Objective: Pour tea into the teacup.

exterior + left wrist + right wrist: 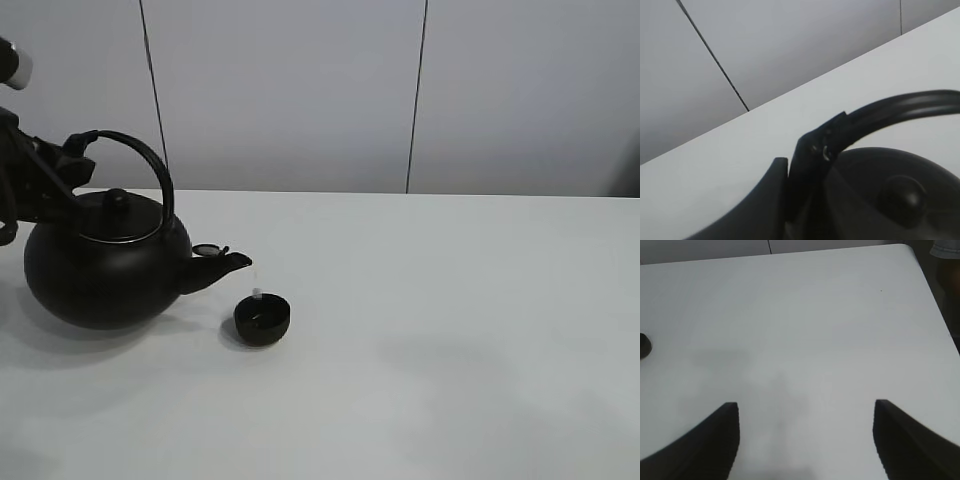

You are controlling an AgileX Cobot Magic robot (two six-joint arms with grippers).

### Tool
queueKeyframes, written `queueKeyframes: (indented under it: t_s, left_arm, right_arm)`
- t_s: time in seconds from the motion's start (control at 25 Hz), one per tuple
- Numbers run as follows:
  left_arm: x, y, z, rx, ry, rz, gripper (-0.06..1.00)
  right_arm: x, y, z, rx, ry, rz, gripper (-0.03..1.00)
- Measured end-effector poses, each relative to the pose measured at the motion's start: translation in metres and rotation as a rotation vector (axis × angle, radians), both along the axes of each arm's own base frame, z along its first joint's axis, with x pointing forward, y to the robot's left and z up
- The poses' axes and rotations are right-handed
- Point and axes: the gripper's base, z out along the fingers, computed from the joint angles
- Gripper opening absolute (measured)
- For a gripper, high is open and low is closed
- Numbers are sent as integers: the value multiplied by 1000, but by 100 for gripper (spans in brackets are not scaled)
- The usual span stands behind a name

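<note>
The big black kettle (105,265) with an arched handle (150,165) is at the left, tipped with its spout (228,263) toward the teacup. The small matte-black teacup (262,320) stands on the white table just below and right of the spout tip. A thin pale trickle of tea (256,288) runs from the spout down into the cup. My left gripper (70,155) is shut on the kettle's handle (890,107), and its fingers (807,165) clamp it above the lid knob (902,197). My right gripper (805,440) is open and empty over bare table. It is out of the exterior view.
The white table (450,330) stretches to the right of the cup. A grey panelled wall (300,90) stands behind it. The table's right edge (932,295) and the teacup's rim (644,346) show in the right wrist view.
</note>
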Motion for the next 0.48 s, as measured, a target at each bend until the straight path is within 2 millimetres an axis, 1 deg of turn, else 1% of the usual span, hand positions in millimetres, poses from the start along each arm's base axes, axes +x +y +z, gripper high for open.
queueKeyframes:
  t_s: [0.48]
  left_arm:
    - [0,0,0,32,-10,-9,12]
  right_arm:
    - [0,0,0,0,0,0,52]
